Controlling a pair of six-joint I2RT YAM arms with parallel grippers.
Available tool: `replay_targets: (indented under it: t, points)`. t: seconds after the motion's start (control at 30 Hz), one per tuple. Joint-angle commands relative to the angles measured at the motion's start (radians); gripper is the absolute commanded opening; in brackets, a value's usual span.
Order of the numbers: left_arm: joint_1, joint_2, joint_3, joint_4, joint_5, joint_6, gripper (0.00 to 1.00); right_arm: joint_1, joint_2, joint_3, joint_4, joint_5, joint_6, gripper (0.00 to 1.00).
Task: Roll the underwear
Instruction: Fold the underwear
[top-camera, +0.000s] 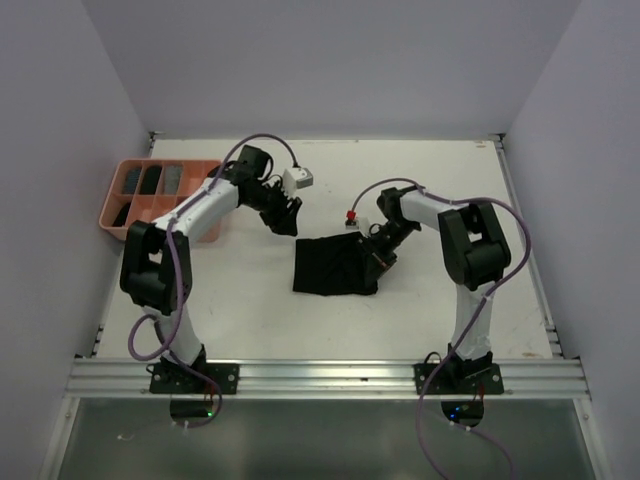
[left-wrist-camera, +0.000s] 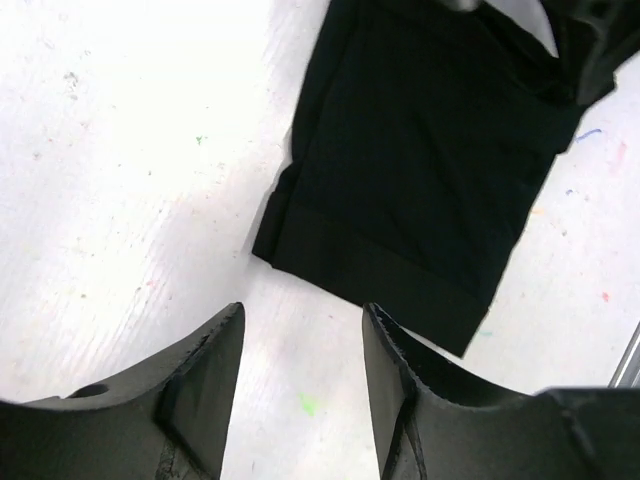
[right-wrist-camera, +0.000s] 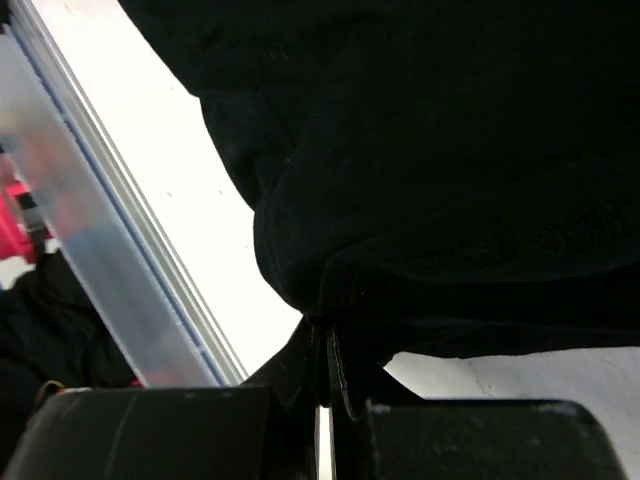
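Observation:
The black underwear (top-camera: 333, 266) lies mostly flat on the white table in the middle. My right gripper (top-camera: 381, 253) is shut on the garment's right edge, which bunches over its fingertips in the right wrist view as dark underwear (right-wrist-camera: 430, 150). My left gripper (top-camera: 287, 219) hovers open just left of and behind the cloth, holding nothing. From the left wrist, the folded underwear (left-wrist-camera: 420, 160) sits ahead of the open left gripper (left-wrist-camera: 303, 325), apart from both fingers.
A salmon-pink compartment tray (top-camera: 124, 222) with dark items in its cells stands at the far left. A small white camera is mounted behind the left gripper, and a red-topped part (top-camera: 351, 217) sits near the right wrist. The aluminium rail (top-camera: 330, 377) runs along the near edge.

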Motion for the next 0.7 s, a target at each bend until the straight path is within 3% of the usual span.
replay_targets:
  t: [0.0,0.13,0.27,0.53,0.67]
  points:
    - [-0.013,-0.085,-0.096,0.034,0.009,0.039,0.51,-0.029,0.02,0.044,-0.055,-0.091,0.027,0.0]
    - [-0.021,-0.119,-0.252,0.109,0.205,-0.026,0.45,-0.03,0.046,0.061,-0.061,-0.131,0.054,0.0]
    - [-0.069,-0.082,-0.319,0.161,0.279,-0.102,0.42,-0.032,0.071,0.073,-0.067,-0.146,0.076,0.0]
    - [-0.09,-0.004,-0.325,0.228,0.318,-0.178,0.39,-0.046,0.118,0.073,-0.072,-0.167,0.103,0.0]
    - [-0.078,0.088,-0.319,0.217,0.234,-0.209,0.32,-0.054,0.134,0.081,-0.09,-0.152,0.102,0.0]
